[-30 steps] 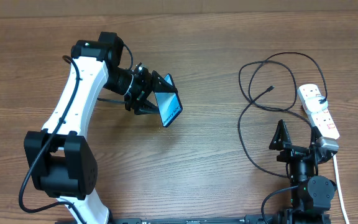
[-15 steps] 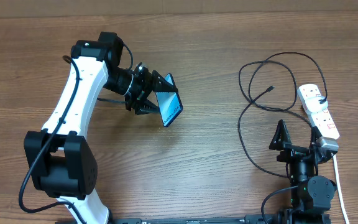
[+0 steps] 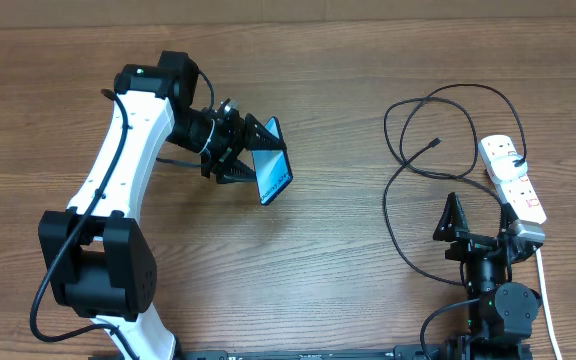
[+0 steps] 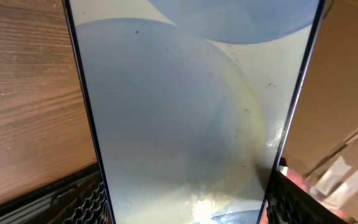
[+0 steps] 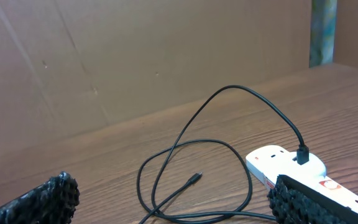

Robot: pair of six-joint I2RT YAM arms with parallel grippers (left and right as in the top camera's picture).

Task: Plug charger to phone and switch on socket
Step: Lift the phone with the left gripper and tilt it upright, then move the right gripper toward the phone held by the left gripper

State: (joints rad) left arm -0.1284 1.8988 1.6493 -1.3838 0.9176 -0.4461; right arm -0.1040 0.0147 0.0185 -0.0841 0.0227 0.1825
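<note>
"Wooden table [image 3: 318, 290], where's the phone [image 3: 272, 172]?"
"Pinched, tilted, in the left claw [image 3: 252, 152]."
"And the right claw [image 3: 483, 222]?"
"Spread wide beside the power strip [image 3: 513, 172]; the cable [image 3: 385, 212] lies looped just left of it."

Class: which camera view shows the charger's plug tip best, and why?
Right wrist: the plug tip lies unobstructed and largest there. Overhead shows it as a tiny speck; left wrist, filled by the phone, misses it.

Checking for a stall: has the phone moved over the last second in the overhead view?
No. The phone, gripped by the left fingers, keeps the same place and tilt relative to the socket.
</note>
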